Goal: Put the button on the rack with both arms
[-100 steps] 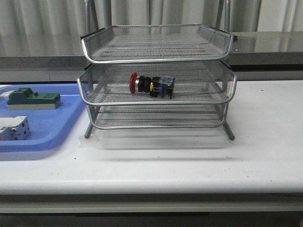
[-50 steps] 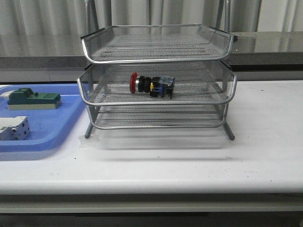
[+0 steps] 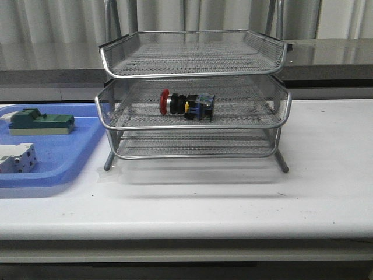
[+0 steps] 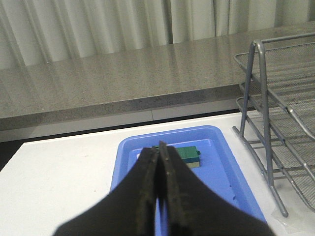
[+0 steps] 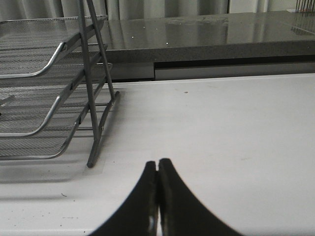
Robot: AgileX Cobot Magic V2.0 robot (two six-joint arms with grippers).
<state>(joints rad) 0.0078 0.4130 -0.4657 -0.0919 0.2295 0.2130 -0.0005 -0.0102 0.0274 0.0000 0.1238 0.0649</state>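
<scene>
The button, with red cap, black body and blue-yellow rear block, lies on its side in the middle tier of the silver wire-mesh rack. The rack stands on the white table; part of it shows in the left wrist view and the right wrist view. Neither arm shows in the front view. My left gripper is shut and empty, above the blue tray. My right gripper is shut and empty, over bare table to the right of the rack.
A flat blue tray lies left of the rack, holding a green block and a white-grey boxy part. The green block also shows in the left wrist view. A grey ledge runs behind the table.
</scene>
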